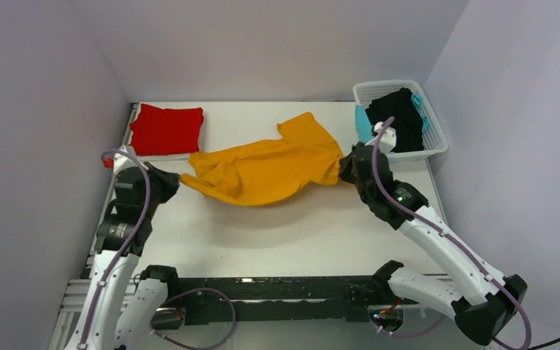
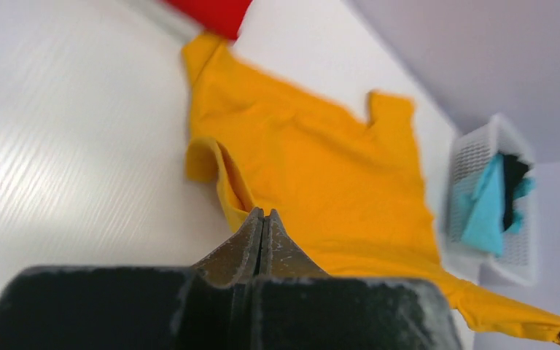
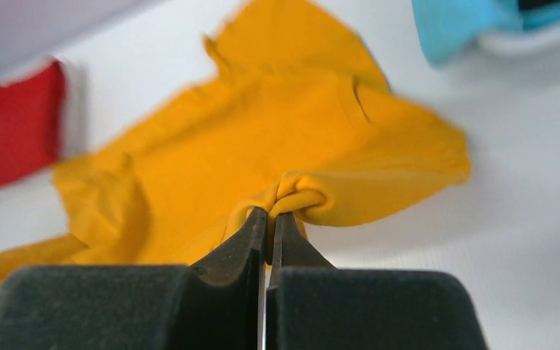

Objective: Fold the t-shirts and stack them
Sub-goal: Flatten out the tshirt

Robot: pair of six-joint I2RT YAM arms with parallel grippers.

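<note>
The orange shirt [image 1: 262,171] is pinched by the left gripper [image 1: 176,180] and right gripper [image 1: 345,165]; either thin hold could be lost if overstretched.

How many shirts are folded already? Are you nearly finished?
One looks done: the red t-shirt lies folded at the back left. The left gripper and right gripper pinch the orange t-shirt, not yet folded. The black t-shirt and teal t-shirt wait in the basket.

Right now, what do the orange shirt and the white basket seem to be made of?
The mustard-orange t-shirt looks like soft, matte knit cloth, possibly cotton jersey: it sags, wrinkles and bunches where pinched. The lattice basket looks like rigid white plastic, going by its moulded open-grid walls and even rim; its sheen is hard to judge.
</note>
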